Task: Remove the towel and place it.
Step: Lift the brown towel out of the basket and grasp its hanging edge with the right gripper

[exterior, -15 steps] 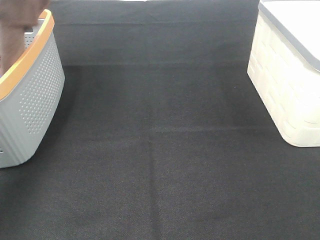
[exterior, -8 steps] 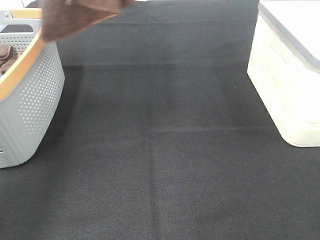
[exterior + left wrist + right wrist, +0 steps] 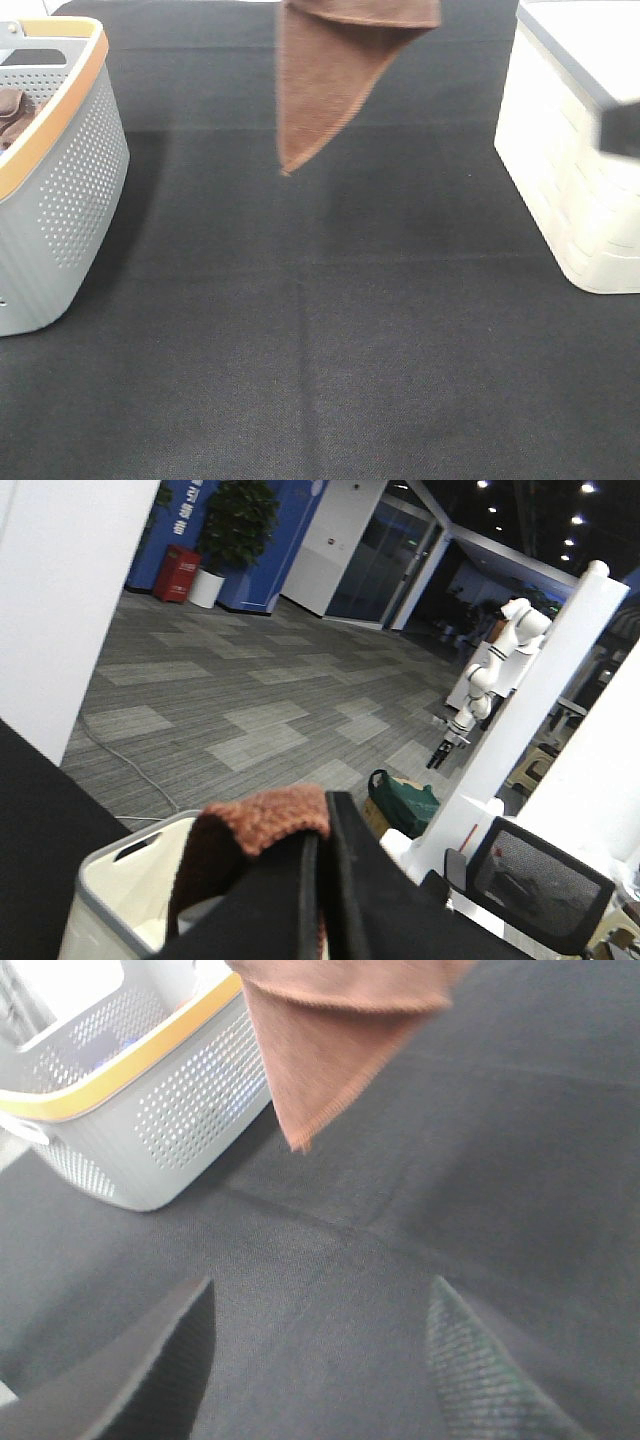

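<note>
The left gripper (image 3: 320, 832) is clamping a fold of the towel (image 3: 335, 70), which is hanging in the air over the black mat (image 3: 330, 350), well apart from the grey basket (image 3: 70, 190), with one corner pointing down. The right gripper (image 3: 320, 1355) is standing open and empty, facing the towel. Lowering slowly so that the corner is touching the mat first, then drawing sideways before letting go, should be laying the towel flat instead of bunched.

light: even, bright | glare: white bin (image 3: 590, 150) | blur: right wrist view
</note>
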`<state>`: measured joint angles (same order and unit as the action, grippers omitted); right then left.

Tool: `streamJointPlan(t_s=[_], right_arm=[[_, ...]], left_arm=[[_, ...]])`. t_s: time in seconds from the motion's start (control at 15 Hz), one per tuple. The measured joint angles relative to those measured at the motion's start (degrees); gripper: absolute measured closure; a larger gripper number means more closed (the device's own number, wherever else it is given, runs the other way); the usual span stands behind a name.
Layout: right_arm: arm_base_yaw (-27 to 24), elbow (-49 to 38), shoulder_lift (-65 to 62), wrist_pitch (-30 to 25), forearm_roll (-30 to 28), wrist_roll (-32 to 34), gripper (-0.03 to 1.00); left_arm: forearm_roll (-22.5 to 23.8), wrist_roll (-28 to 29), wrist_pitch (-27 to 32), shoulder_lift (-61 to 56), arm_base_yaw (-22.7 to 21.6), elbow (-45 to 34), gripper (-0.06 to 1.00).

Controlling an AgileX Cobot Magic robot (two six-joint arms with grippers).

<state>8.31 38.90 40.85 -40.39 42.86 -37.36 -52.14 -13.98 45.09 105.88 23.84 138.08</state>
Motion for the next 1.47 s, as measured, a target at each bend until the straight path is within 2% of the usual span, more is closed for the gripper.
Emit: streamJointPlan(t_s=[0.13,0.27,0.47,0.53,0.6,0.73,0.87,1.07,1.27,1.47], right_arm=[[4.1,8.3,11.1,0.2,-4.9,-0.5,0.38],[9.8,13.6,18.0,1.0,-12.3,1.9,0.38],[22.3,19.1,24.4,4.8,-30.7,8.6,0.38],[26.4,19.5,25.8,7.4,-38.3,14.0,0.38],[29.9,19.7,27.8,11.8,-48.9,24.5,0.38],[32.4,19.7,30.7,16.0,-60.2,35.4,0.38],[33.1,19.7,34.1,20.6,-63.7,39.4,0.38],[33.1,19.7,38.9,27.3,-64.5,40.1,0.38],[33.1,19.7,40.5,30.3,-64.5,41.0,0.38],[33.1,19.7,40.6,30.8,-64.5,41.3,0.37]], left_arm=[[0.7,-0.1,-0.1,0.0,1.9,0.0,0.94],[1.1,-0.2,-0.2,0.5,2.8,0.0,0.94],[1.4,-0.2,-0.3,2.5,3.4,0.0,0.94],[1.4,-0.2,-0.3,3.3,3.6,0.0,0.94],[1.5,-0.2,-0.4,4.2,3.8,0.0,0.94],[1.5,-0.2,-0.4,4.6,3.9,0.0,0.94],[1.3,-0.2,-0.5,4.6,3.9,0.0,0.94],[1.2,-0.2,-0.5,4.6,3.9,0.0,0.94],[0.1,-0.2,-0.3,4.6,3.9,0.0,0.94],[0.0,-0.2,-0.1,4.6,3.9,0.0,0.94]])
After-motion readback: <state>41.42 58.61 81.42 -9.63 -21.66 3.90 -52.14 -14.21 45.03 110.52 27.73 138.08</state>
